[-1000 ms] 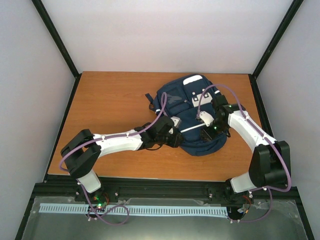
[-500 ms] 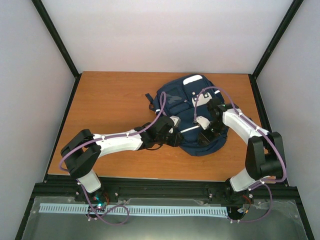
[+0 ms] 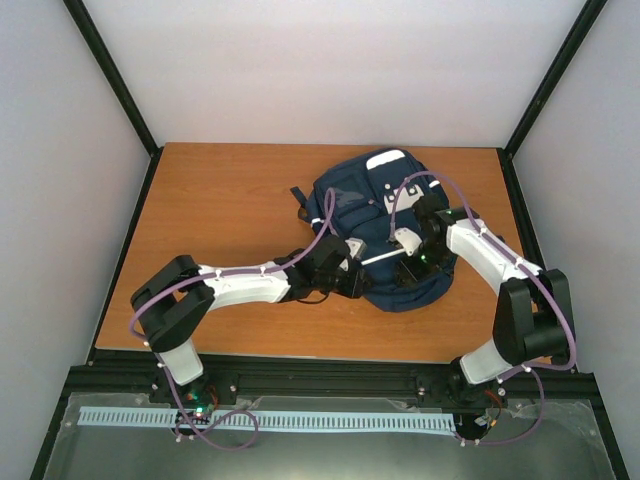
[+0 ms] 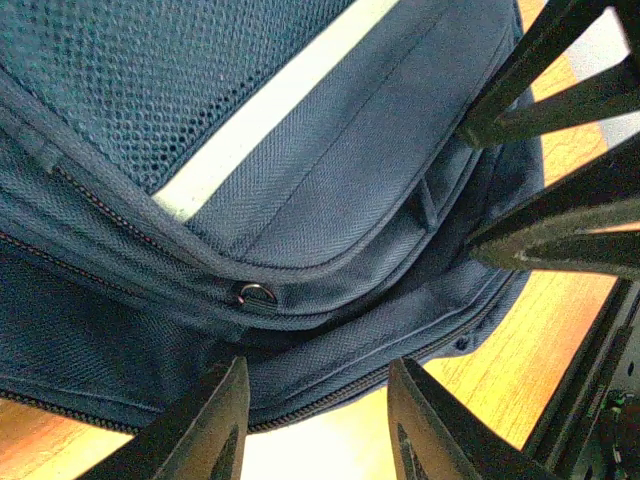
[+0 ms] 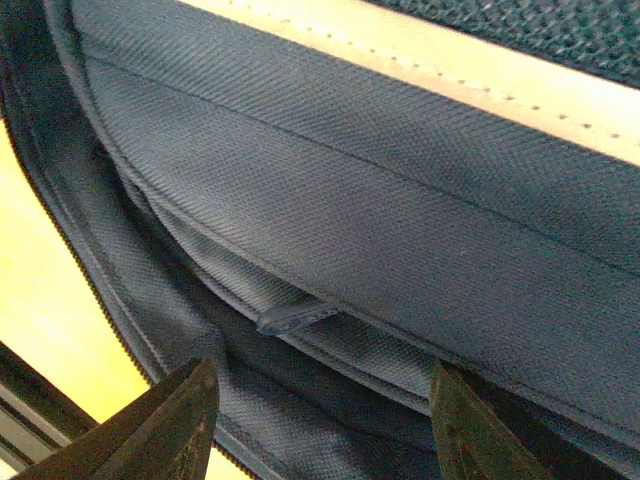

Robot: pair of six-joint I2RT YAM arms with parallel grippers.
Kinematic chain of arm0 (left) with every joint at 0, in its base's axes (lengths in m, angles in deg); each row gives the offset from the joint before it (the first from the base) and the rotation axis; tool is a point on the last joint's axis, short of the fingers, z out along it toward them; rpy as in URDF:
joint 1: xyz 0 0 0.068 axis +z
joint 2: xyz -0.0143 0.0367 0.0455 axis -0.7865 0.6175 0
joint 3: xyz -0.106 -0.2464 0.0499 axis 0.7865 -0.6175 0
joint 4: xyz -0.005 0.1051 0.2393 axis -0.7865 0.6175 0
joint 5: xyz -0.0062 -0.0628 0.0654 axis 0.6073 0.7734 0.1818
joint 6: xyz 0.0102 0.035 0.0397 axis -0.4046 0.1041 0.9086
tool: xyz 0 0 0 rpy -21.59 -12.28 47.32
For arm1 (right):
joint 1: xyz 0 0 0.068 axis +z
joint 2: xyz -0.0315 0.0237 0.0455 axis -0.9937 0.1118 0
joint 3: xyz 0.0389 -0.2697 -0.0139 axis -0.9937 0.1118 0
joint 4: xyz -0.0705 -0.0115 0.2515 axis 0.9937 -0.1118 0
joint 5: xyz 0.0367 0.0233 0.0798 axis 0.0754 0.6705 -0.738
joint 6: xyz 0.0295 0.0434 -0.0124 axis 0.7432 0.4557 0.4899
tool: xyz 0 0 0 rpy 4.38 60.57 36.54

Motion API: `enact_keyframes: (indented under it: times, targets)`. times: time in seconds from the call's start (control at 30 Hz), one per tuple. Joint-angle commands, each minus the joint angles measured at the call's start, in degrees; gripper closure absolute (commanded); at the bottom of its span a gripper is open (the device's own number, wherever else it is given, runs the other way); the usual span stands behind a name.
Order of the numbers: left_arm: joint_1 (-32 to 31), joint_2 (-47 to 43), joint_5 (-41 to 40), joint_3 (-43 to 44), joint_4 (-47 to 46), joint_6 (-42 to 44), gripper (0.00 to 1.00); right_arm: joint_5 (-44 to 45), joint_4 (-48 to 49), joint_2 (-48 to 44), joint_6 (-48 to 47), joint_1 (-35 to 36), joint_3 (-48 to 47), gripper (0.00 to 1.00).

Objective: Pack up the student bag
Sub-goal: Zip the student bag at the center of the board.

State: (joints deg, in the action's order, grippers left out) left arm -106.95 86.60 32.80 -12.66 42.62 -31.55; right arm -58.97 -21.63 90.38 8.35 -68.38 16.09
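The navy student bag (image 3: 370, 215) lies flat on the wooden table, white patch at its far end. My left gripper (image 3: 362, 281) is at the bag's near left edge; in the left wrist view it (image 4: 315, 420) is open, the jaws straddling the bag's lower zipper seam (image 4: 330, 400), with a metal ring (image 4: 257, 293) just beyond. My right gripper (image 3: 407, 272) is over the bag's near right part; in the right wrist view it (image 5: 320, 425) is open above a small rubber zipper pull (image 5: 296, 317) on a pocket seam. A white stripe (image 4: 270, 105) crosses the bag.
The wooden table (image 3: 220, 220) extends left of the bag. A dark strap (image 3: 297, 194) sticks out at the bag's left. Black frame posts and white walls stand around the table. The right gripper's fingers (image 4: 560, 130) show in the left wrist view.
My right gripper has turned slightly over the bag's front pocket. My left arm has shifted a little toward the bag's near edge. The bag has stayed in place.
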Motion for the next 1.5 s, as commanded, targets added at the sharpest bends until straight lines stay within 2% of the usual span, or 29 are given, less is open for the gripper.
enact_keyframes:
  times: [0.0,0.27,0.47,0.6,0.77,1.03,1.37,1.47]
  targets:
    - [-0.1,2.1,2.5,0.8,-3.7,-1.4,0.6,5.6,5.2,-0.1,3.0,-0.1,-1.6,0.42]
    - [-0.1,2.3,1.8,0.0,-3.4,-2.2,0.57,2.0,5.3,2.8,4.0,0.1,-4.0,0.43]
    - [-0.1,4.6,7.3,0.7,-7.4,-0.6,0.64,2.7,5.3,0.9,3.9,0.6,-3.7,0.43]
    - [-0.1,6.3,7.4,1.8,-8.4,-1.2,0.65,2.1,5.5,-1.0,4.0,0.6,-2.2,0.43]
    - [-0.1,6.9,7.0,1.5,-9.2,-2.0,0.65,-1.2,4.6,1.1,4.1,1.0,-3.1,0.46]
    - [-0.1,6.4,5.4,-0.5,-9.8,-2.3,0.67,3.3,5.0,5.2,4.0,6.0,-3.8,0.46]
    - [-0.1,5.4,3.8,-1.1,-9.1,-1.6,0.68,12.9,7.2,7.3,4.5,6.5,-2.5,0.6]
    - [-0.1,5.2,3.4,-1.1,-8.9,-1.5,0.67,13.4,7.3,6.2,4.4,5.8,-2.2,0.7]
